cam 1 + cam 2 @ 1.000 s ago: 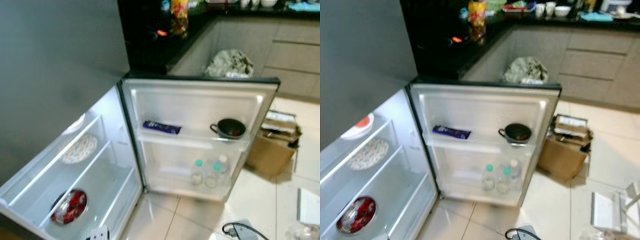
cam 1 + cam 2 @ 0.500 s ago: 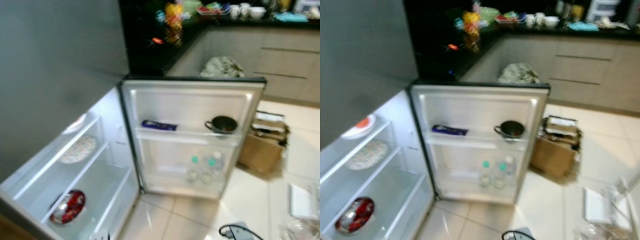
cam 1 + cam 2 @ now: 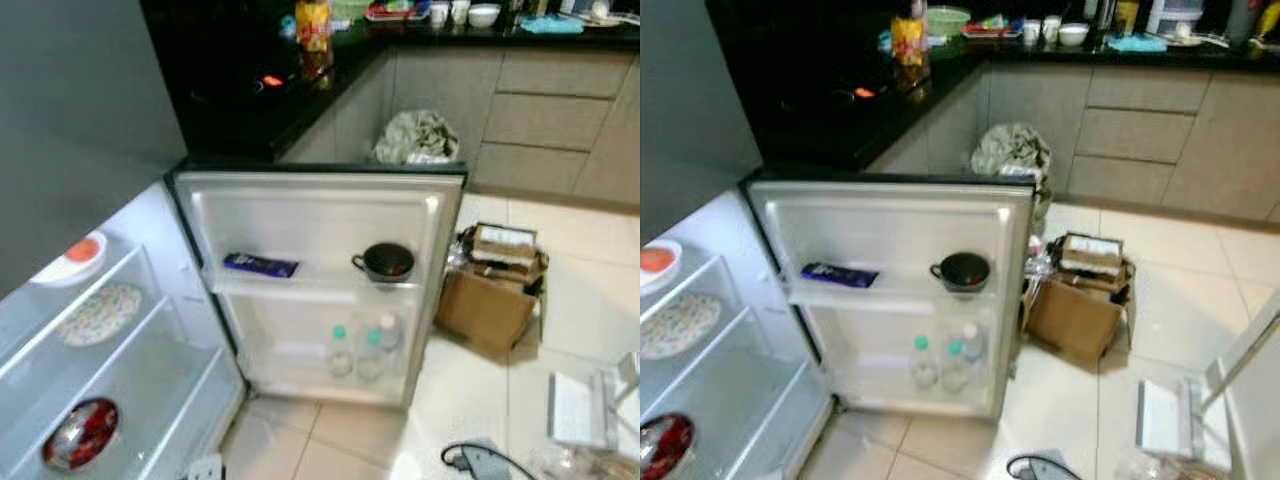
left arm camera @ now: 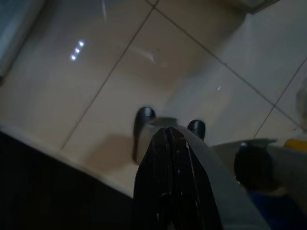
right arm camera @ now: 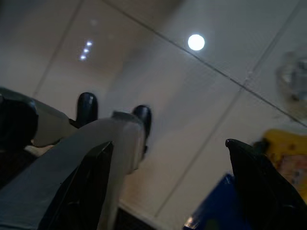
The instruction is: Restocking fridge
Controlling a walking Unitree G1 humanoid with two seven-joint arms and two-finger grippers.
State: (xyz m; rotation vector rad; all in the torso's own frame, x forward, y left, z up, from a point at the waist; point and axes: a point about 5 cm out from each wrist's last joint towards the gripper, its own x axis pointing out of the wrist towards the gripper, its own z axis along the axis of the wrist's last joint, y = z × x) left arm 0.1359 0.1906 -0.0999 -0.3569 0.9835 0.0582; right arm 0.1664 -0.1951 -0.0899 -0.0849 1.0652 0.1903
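The small fridge stands open, its door (image 3: 320,200) swung wide toward me. The door's upper shelf holds a blue packet (image 3: 260,265) and a black pot (image 3: 387,262); up to 3 water bottles (image 3: 360,345) stand in the lower rack. Inside the fridge, a small dish with something orange (image 3: 78,255), a patterned plate (image 3: 98,313) and a bowl of red food (image 3: 80,433) sit on separate shelves. My left gripper (image 4: 169,132) hangs shut over the floor tiles. Also above the tiles, my right gripper (image 5: 168,143) is open with nothing between its fingers.
An open cardboard box (image 3: 495,290) sits on the floor right of the door. A stuffed bin bag (image 3: 418,138) stands against the cabinets. A black counter (image 3: 250,100) carries bottles and dishes. A white object (image 3: 580,410) and a black cable (image 3: 480,460) lie on the tiles.
The whole picture has shifted left as the camera turned right. Nothing in the fridge or on the floor has moved.
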